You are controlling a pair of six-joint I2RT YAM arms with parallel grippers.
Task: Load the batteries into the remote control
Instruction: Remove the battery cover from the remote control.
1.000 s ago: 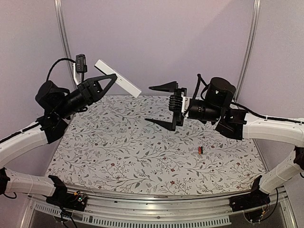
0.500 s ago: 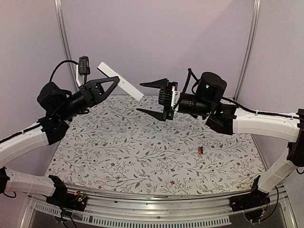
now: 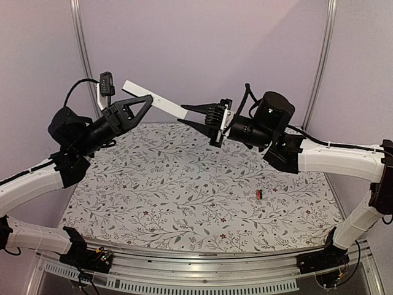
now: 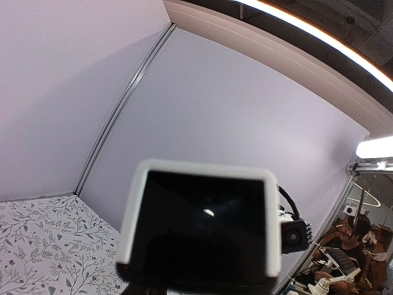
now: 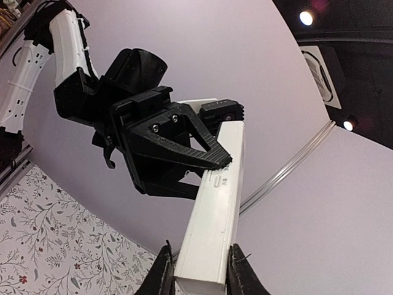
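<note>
Now the right hand (image 3: 184, 114) has closed on the remote control (image 3: 156, 102) (left hand (image 3: 149, 98) still clamps it too).

My arm links (image 3: 334, 161) showing smooth white shells; joints (image 3: 64, 123) showing black housings. Left gripper (image 5: 226, 161) showing black triangular open-frame fingers, two silver screws (image 5: 155, 127). Right gripper (image 3: 184, 115) showing black pointed fingers, ribbed block (image 3: 215, 115) behind. Black cables (image 3: 72, 88) trailing off wrists.
</note>
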